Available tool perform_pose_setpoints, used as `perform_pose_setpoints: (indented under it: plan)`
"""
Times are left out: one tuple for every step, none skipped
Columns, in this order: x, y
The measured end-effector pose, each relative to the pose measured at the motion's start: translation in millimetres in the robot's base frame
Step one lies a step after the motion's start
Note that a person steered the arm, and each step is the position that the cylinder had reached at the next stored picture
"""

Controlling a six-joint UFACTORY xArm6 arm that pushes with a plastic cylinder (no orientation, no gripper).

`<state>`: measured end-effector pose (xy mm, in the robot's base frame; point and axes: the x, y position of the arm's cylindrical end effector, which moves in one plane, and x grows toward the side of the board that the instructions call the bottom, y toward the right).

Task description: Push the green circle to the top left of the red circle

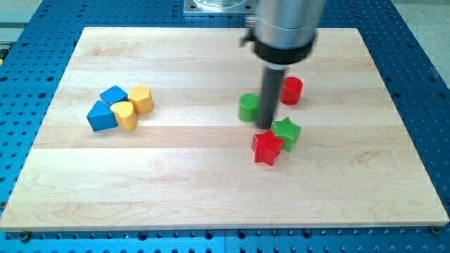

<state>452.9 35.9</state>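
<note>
The green circle (247, 107) stands on the wooden board just left of the dark rod. The red circle (292, 90) stands to the rod's right and a little higher in the view, partly hidden by the rod. My tip (265, 127) is down on the board between them, touching or almost touching the green circle's right side. The green circle lies to the lower left of the red circle.
A green star (287, 133) and a red star (266, 147) sit close together just below and right of my tip. At the view's left a blue cube (112, 95), a blue triangle (100, 117), a yellow hexagon (141, 99) and a yellow heart (125, 114) cluster together.
</note>
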Motion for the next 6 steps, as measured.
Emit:
perform_pose_setpoints:
  plan:
    - [-51.0, -70.7]
    - [-93.0, -51.3]
    - [-55.7, -64.4]
    - [-17.0, -43.6]
    - [-61.7, -29.5]
    - [-98.0, -13.9]
